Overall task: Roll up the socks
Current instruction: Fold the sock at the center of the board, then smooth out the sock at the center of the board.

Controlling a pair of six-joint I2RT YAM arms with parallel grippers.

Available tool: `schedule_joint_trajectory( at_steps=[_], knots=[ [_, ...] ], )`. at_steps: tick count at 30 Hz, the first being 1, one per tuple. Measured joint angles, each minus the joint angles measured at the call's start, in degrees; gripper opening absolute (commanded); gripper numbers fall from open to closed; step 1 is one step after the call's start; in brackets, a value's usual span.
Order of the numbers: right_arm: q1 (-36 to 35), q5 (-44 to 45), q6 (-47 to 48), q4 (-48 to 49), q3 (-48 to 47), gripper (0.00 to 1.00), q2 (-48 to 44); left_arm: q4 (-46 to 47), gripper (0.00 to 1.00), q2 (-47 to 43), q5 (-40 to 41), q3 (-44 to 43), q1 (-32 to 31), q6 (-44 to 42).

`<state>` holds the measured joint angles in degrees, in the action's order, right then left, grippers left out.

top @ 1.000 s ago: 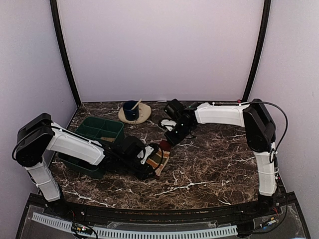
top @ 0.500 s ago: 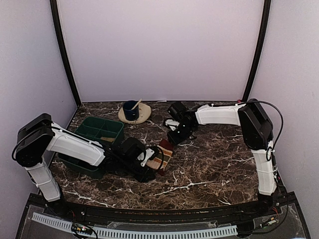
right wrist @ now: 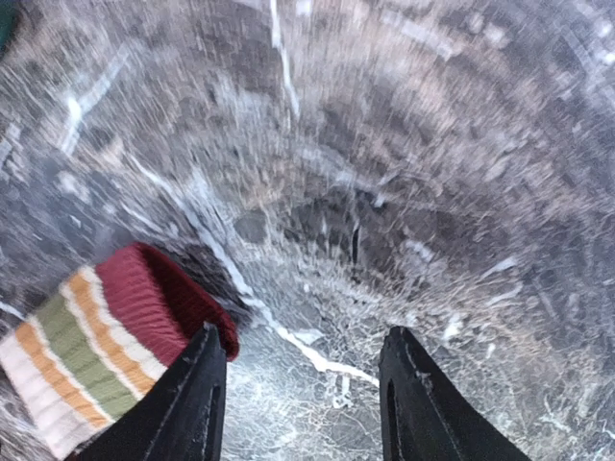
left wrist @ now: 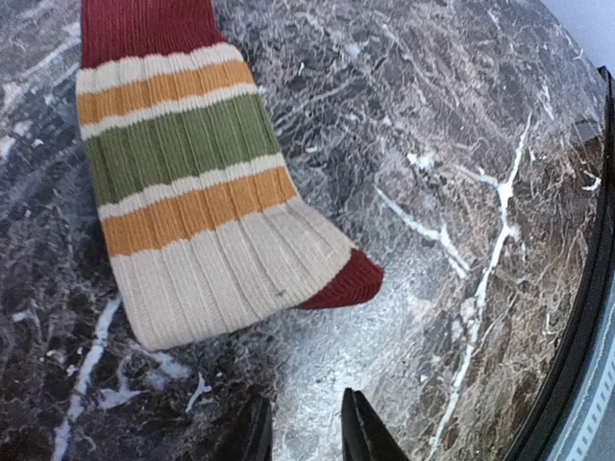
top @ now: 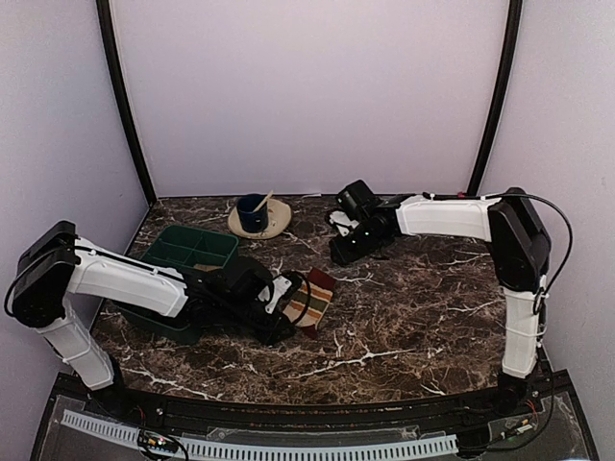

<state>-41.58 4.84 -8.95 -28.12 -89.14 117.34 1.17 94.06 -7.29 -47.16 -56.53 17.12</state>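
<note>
Striped sock lies on marble table. Left gripper narrowly parted, right gripper spread wide, both empty.

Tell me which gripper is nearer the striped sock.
Left. The left gripper sits just short of the striped sock's pale end, jaws empty. The right gripper hangs beyond the sock's red end, farther back and apart from it.

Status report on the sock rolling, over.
Left gripper open, empty. Right gripper open, clear of striped sock. Sock lies flat, unrolled. Nothing in the way.
</note>
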Motion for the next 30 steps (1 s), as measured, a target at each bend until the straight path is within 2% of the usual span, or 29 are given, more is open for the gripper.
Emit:
schedule_joint_trajectory(
  at_steps=[3,7,10,18,24,30],
  knots=[
    [0.0,0.8,-0.9,3.5,3.0,0.44,-4.4,-0.7,0.27,-3.3,1.2,-0.2,0.0,-0.4],
    [0.0,-0.2,-3.1,9.5,7.6,0.15,-9.7,-0.6,0.26,-4.6,2.4,-1.9,0.0,-1.7],
    [0.0,-3.1,-5.2,13.8,10.1,0.00,-11.1,0.1,0.26,-3.5,2.6,-3.7,0.0,-2.8],
    [0.0,-14.7,-14.3,28.0,21.2,0.00,-11.1,6.0,0.16,3.7,2.7,-5.3,0.0,-4.5],
    [0.0,-23.3,-21.9,40.9,26.6,0.00,-10.2,8.6,0.12,7.2,3.5,-5.3,0.5,-4.7],
    [-0.1,-28.2,-27.7,50.3,29.2,0.00,-7.0,10.4,0.12,8.3,4.5,-5.3,1.4,-4.4]
  ],
)
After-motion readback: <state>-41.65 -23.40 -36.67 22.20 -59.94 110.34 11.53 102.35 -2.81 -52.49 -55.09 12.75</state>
